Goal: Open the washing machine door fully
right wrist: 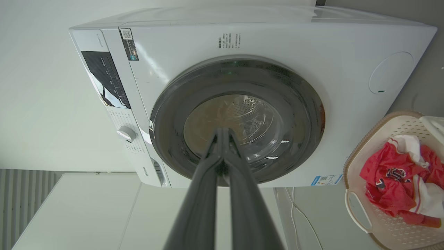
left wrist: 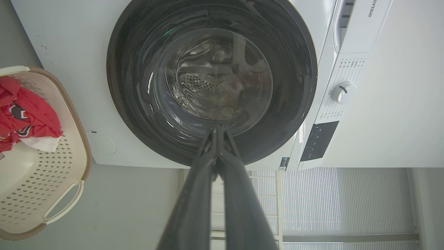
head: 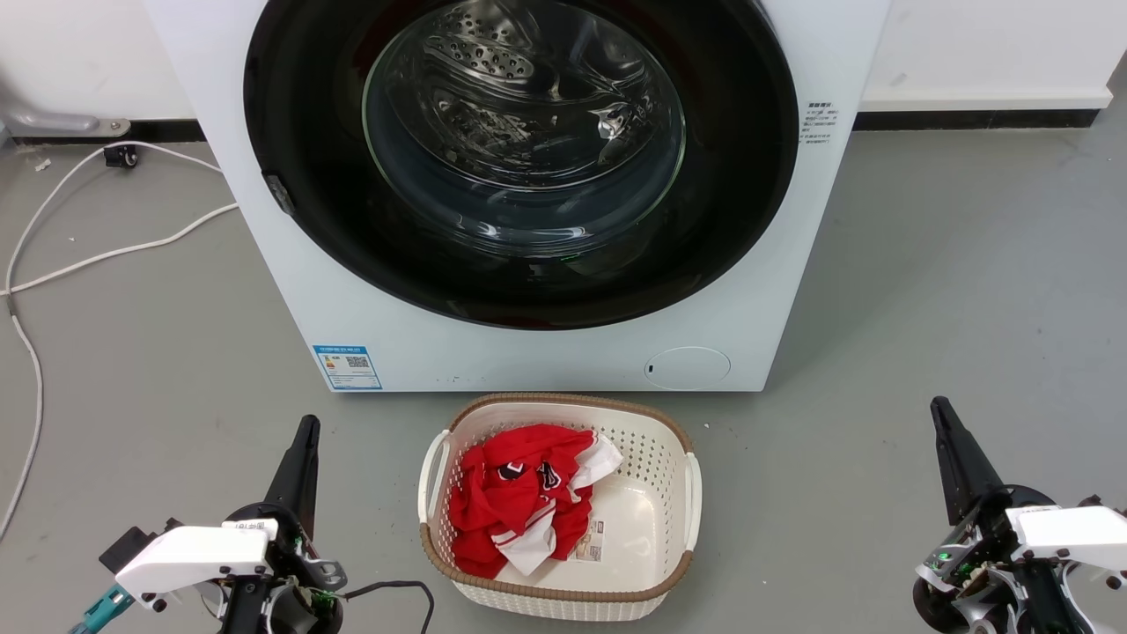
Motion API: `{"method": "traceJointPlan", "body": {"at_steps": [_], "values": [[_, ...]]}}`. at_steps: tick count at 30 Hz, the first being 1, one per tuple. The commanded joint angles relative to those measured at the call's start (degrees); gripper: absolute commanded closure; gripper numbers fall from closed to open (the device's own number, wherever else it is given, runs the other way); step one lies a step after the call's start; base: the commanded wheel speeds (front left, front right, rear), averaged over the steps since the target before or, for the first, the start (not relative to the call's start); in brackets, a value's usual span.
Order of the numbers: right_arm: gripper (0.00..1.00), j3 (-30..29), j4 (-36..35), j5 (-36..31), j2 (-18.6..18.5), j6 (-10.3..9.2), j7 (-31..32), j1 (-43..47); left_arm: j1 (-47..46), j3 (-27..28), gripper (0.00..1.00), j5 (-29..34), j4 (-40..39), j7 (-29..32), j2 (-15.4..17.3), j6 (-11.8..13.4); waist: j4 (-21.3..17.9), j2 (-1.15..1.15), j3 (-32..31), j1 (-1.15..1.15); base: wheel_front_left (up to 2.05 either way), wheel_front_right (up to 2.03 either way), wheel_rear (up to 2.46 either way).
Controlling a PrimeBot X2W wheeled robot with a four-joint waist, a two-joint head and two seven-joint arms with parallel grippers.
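Head view — washing machine door [head: 521,158] flush, left hand [head: 308,427] and right hand [head: 939,409] pinched closed, well short.

My left gripper [left wrist: 218,129] has matt dark fingers [left wrist: 194,201]. The large round black washing machine door [head: 528,158] is glossy, its glass smooth. The cream perforated basket [head: 563,401] looks plastic; the red garment [head: 511,502], cloth.
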Motion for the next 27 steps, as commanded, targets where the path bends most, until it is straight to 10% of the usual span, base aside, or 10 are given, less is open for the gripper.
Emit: {"method": "traceJointPlan", "body": {"at_steps": [1,8,9,27], "values": [[1.00,-0.1,0.1,-0.2,0.2,0.00,0.2,-0.6,0.2,0.1,1.00,0.3,0.1,0.2,-0.1,-0.2,0.0,0.00,0.0,0.00,0.00,0.00,0.00],[1.00,-0.1,0.1,-0.2,0.2,0.00,0.2,-0.7,0.2,0.2,1.00,0.3,0.1,0.2,-0.1,-0.2,0.0,0.00,0.0,0.00,0.00,0.00,0.00],[0.00,-0.1,0.0,0.0,0.0,0.00,0.0,0.0,0.0,0.1,0.00,0.0,0.0,0.0,-0.1,0.0,0.0,0.00,0.0,0.00,0.00,0.00,0.00],[0.00,0.6,-4.1,-11.8,0.1,0.00,-5.1,1.7,-0.9,-2.6,0.00,11.8,-3.6,-5.0,-0.2,0.0,0.2,0.00,0.3,0.00,0.00,0.00,0.00]]}}
